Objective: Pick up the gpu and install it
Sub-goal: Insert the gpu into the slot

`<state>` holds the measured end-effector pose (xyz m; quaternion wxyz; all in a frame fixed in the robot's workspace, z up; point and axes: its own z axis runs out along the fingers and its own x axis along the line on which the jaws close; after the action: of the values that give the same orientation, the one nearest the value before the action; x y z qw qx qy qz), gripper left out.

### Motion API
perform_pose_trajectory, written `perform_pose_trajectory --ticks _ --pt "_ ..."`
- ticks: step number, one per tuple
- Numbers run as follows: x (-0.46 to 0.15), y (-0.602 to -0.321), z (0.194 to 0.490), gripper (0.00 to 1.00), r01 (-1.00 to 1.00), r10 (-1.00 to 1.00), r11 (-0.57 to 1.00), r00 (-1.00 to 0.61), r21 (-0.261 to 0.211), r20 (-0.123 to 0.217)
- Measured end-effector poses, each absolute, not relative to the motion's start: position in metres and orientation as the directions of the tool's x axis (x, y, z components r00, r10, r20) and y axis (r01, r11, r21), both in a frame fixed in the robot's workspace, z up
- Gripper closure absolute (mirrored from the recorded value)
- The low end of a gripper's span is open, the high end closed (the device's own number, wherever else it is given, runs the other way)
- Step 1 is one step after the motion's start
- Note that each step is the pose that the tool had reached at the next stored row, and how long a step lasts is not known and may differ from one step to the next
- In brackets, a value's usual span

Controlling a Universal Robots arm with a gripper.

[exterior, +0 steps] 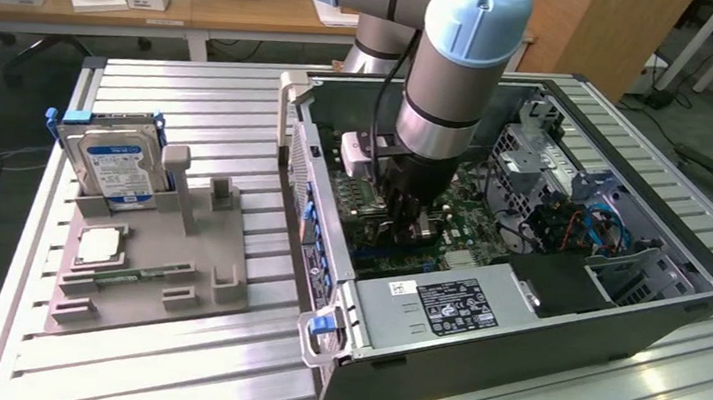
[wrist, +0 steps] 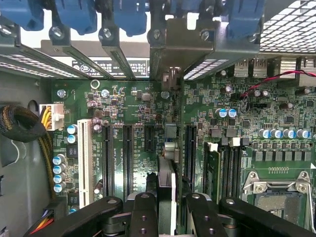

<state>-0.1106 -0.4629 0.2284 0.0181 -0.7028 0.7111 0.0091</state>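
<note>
Inside the open computer case (exterior: 653, 309), my gripper (exterior: 407, 218) reaches down over the green motherboard (wrist: 123, 103). It is shut on the gpu (wrist: 167, 185), which the wrist view shows edge-on between the black fingers (wrist: 143, 212). The card stands upright over the long black expansion slots (wrist: 127, 153). Its silver end bracket (wrist: 170, 79) lies up against the case's rear slot openings under the blue latches (wrist: 128, 17). In the exterior view the gpu (exterior: 360, 202) reaches from the gripper (wrist: 168, 217) toward the case's rear wall. Whether it sits in a slot I cannot tell.
On the exterior view's left a grey fixture (exterior: 198, 274) holds a silver hard drive (exterior: 111, 166), a narrow memory stick (exterior: 140, 276) and a square chip (exterior: 98, 245). Inside the case are a power supply (exterior: 450, 308), a black cable bundle (wrist: 19, 123) and the processor socket (wrist: 276, 195).
</note>
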Motion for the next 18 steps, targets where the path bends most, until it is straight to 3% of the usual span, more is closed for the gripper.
perform_pose_trajectory --ticks 18 --pt "-0.1111 -0.4629 0.2280 0.73 -1.000 -0.999 0.012 -0.011 -0.013 -0.039"
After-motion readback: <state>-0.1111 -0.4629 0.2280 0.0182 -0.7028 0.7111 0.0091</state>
